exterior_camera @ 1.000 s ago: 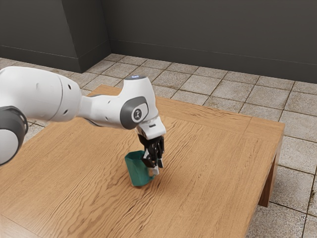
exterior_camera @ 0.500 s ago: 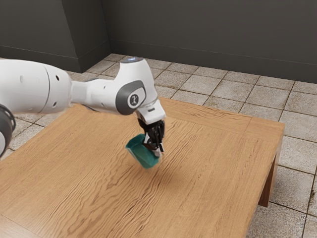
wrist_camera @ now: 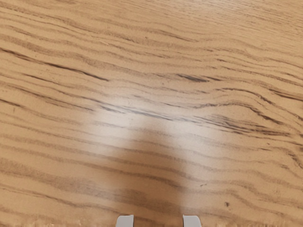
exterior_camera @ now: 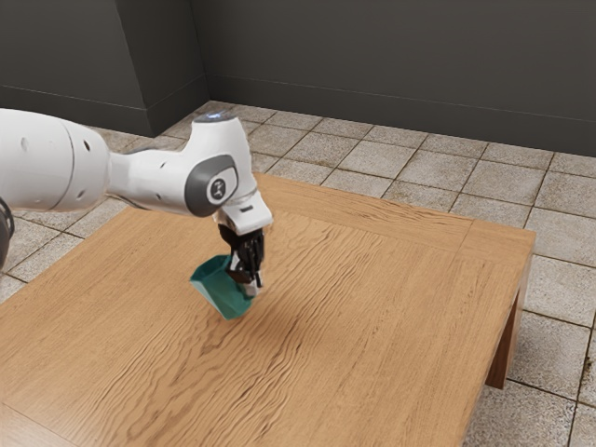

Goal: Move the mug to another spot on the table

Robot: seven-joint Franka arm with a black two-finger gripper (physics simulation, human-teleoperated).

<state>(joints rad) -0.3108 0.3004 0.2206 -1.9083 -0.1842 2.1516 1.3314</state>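
Observation:
A teal mug (exterior_camera: 221, 291) hangs tilted just above the wooden table (exterior_camera: 372, 307), its open mouth turned toward the exterior view's left. My black gripper (exterior_camera: 249, 277) is shut on the mug's handle at its right side. The white arm comes in from the exterior view's left. In the wrist view two pale fingertips (wrist_camera: 125, 221) peek over bare wood grain with a soft shadow (wrist_camera: 156, 165) on it.
The table's right edge (exterior_camera: 521, 279) drops to a tiled floor (exterior_camera: 549, 372). A dark wall (exterior_camera: 372, 47) runs behind. Open wood lies on all sides of the mug.
My hand lifted the mug off the table, tipped it, and carried it toward the exterior view's left over the last second.

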